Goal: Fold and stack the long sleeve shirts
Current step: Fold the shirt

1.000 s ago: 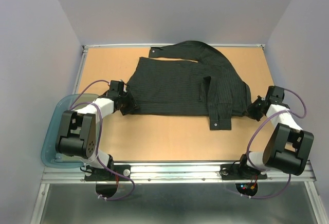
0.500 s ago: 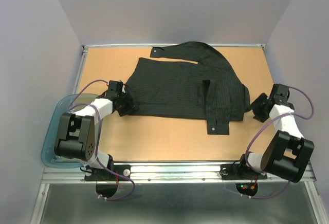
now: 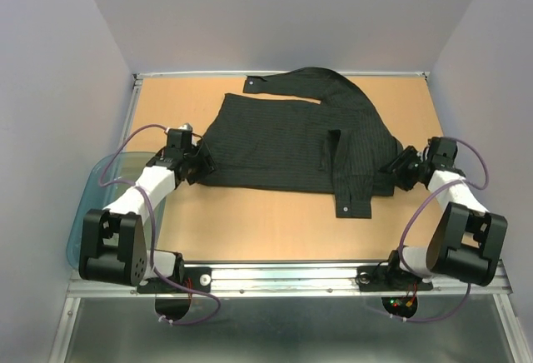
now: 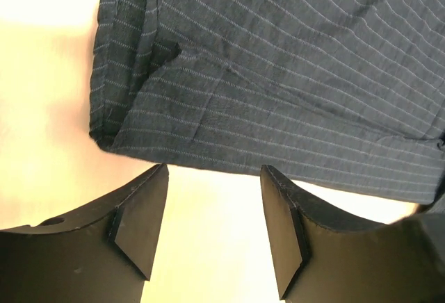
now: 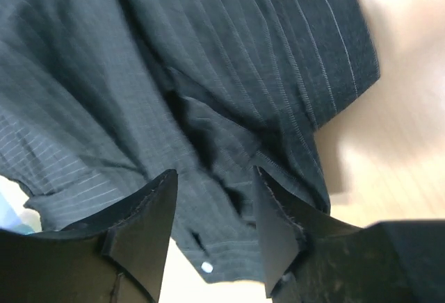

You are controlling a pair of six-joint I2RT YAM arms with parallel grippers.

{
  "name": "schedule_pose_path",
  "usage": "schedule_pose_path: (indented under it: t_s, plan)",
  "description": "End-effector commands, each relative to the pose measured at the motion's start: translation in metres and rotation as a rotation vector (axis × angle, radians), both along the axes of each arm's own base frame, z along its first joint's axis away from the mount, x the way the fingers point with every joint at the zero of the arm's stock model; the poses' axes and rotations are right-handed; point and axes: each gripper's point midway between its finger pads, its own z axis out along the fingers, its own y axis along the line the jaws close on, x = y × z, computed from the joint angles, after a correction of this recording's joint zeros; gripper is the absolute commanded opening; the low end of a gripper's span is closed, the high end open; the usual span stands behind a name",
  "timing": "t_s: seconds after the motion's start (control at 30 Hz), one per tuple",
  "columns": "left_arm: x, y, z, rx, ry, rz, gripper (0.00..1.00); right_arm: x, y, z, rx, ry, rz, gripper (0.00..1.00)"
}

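Left wrist: shirt [image 4: 278,74] just beyond left gripper [image 4: 215,172]

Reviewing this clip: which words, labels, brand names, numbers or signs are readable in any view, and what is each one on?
None: no readable text in any of the three views.
The black pinstriped shirt shows only stripes and a small white button; no label or print is in view.
The blue plastic tub and the wooden table are unmarked.
The small lights by the right arm's base are lit dots, not characters.
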Motion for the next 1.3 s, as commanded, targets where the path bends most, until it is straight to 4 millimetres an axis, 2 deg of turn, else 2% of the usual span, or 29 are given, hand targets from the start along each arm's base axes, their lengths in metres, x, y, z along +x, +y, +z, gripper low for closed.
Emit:
schedule_pose_path:
  t_s: [0.0,0.03,0.1,0.2,0.3,0.43,0.57,0.63,0.67,0.77,0.8,0.87,0.9,0.93,0.97,1.0,1.03,1.1,1.13,1.2,1.23,1.27]
  plan:
    - [0.002,-0.004,-0.018,-0.037,0.029,0.027,0.65,0.001,0.011,-0.028,0.07,0.007,-0.011,0.52]
    - [-0.002,-0.004,-0.029,-0.037,0.06,0.035,0.65,-0.003,0.012,-0.035,0.08,0.027,-0.02,0.51]
    - [-0.001,-0.003,-0.036,-0.041,0.068,0.063,0.65,-0.014,0.011,-0.058,0.078,0.083,-0.046,0.49]
    - [-0.007,0.002,-0.049,-0.03,0.093,0.099,0.65,-0.025,0.002,-0.072,0.029,0.118,-0.113,0.46]
    - [-0.011,0.007,-0.056,-0.013,0.11,0.13,0.65,-0.032,-0.011,-0.075,-0.024,0.13,-0.179,0.45]
    - [-0.022,0.016,-0.066,0.0,0.144,0.183,0.65,-0.043,-0.038,-0.08,-0.098,0.175,-0.302,0.44]
    - [-0.026,0.023,-0.062,0.025,0.141,0.208,0.65,-0.049,-0.056,-0.076,-0.174,0.234,-0.362,0.44]
    - [-0.026,0.026,-0.056,0.039,0.128,0.208,0.65,-0.043,-0.062,-0.065,-0.2,0.205,-0.37,0.45]
    - [-0.023,0.027,-0.049,0.047,0.106,0.201,0.65,-0.035,-0.065,-0.053,-0.21,0.167,-0.367,0.47]
    - [-0.011,0.022,-0.024,0.049,0.023,0.159,0.66,-0.024,-0.063,-0.033,-0.209,0.104,-0.324,0.51]
    - [-0.003,0.013,-0.006,0.062,-0.04,0.104,0.66,-0.015,-0.058,-0.018,-0.189,0.057,-0.29,0.52]
    - [0.003,-0.001,0.016,0.076,-0.112,0.042,0.66,-0.009,-0.049,-0.005,-0.156,0.011,-0.25,0.53]
    - [0.001,-0.019,0.026,0.066,-0.146,-0.013,0.66,-0.006,-0.044,0.006,-0.14,-0.027,-0.229,0.54]
    - [0.006,-0.026,0.044,0.067,-0.206,-0.019,0.67,0.0,-0.032,0.019,-0.098,-0.081,-0.177,0.54]
    - [0.007,-0.043,0.056,0.035,-0.253,-0.06,0.67,0.004,-0.013,0.034,-0.049,-0.142,-0.101,0.54]
    - [0.01,-0.047,0.062,0.009,-0.274,-0.055,0.67,0.006,-0.014,0.036,-0.054,-0.153,-0.098,0.54]
    - [0.005,-0.067,0.067,-0.055,-0.277,-0.099,0.67,0.009,0.007,0.049,-0.007,-0.212,-0.018,0.55]
    - [0.005,-0.087,0.07,-0.125,-0.291,-0.132,0.66,0.009,0.036,0.056,0.044,-0.253,0.079,0.56]
    - [0.003,-0.104,0.063,-0.162,-0.268,-0.16,0.66,0.007,0.05,0.058,0.084,-0.278,0.119,0.56]
    - [0.003,-0.122,0.057,-0.191,-0.257,-0.194,0.65,0.007,0.071,0.062,0.121,-0.31,0.181,0.57]
    - [0.003,-0.129,0.053,-0.197,-0.243,-0.205,0.65,0.003,0.098,0.067,0.161,-0.335,0.275,0.58]
    - [-0.001,-0.141,0.04,-0.201,-0.205,-0.222,0.64,0.006,0.113,0.071,0.182,-0.362,0.315,0.58]
